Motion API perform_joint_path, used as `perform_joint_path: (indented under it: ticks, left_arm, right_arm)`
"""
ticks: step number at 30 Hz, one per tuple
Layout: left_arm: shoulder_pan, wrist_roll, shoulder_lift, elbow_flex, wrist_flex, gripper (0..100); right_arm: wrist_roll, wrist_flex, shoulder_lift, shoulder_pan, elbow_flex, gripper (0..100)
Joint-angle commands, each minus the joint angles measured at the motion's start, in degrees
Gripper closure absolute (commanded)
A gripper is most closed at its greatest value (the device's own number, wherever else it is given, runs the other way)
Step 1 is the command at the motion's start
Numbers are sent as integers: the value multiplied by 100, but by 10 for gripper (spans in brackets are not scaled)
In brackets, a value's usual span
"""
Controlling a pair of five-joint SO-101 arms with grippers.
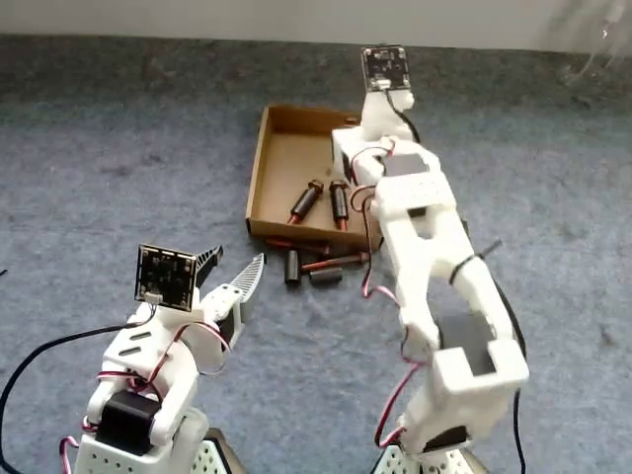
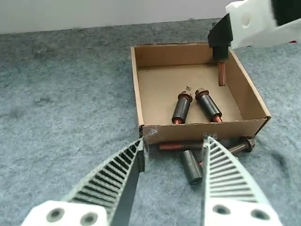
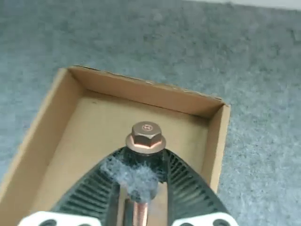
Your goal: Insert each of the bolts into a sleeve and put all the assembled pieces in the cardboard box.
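Observation:
The cardboard box (image 1: 259, 168) holds two assembled pieces (image 1: 306, 202) (image 1: 339, 202) lying side by side near its front wall. Over the box's far right corner, my right gripper (image 3: 145, 154) is shut on a copper hex-head bolt (image 3: 146, 136). The bolt's threaded end (image 2: 221, 74) hangs down inside the box, and the fingers hide its middle. In front of the box lie two dark sleeves (image 1: 292, 267) (image 1: 325, 276) and a loose bolt (image 1: 336, 263). My left gripper (image 2: 174, 146) stands open, short of the box's front wall and to the left of these loose parts.
Grey carpet covers the table. The right arm (image 1: 425, 227) stretches from the near edge along the box's right side. Another loose bolt (image 2: 242, 145) lies by the box's front right corner. Open carpet spreads left of the box.

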Motion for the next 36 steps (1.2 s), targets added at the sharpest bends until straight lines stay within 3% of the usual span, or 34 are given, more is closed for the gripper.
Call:
perform_joint_path:
  ticks: [1, 6, 15, 21, 30, 36]
  left_arm:
    - [-31, -53, -31, -22, -123, 816]
    - [-22, -53, -31, -22, -123, 816]
    - [-22, -53, -31, -22, -123, 816]
    - [-13, -53, -31, -22, -114, 816]
    - [-13, -53, -31, -22, -114, 816]
    - [-13, -53, -31, -22, -123, 816]
  right_arm:
    - [-44, 4, 558, 198, -1007, 995]
    - [-44, 180, 1270, 268, -1481, 995]
    - [-44, 2018, 1727, 259, -2062, 995]
    - [-35, 2246, 2105, 259, -2070, 987]
    - [-44, 2633, 2044, 233, -2264, 763]
    - [-79, 3670, 1446, 215, -3090, 820]
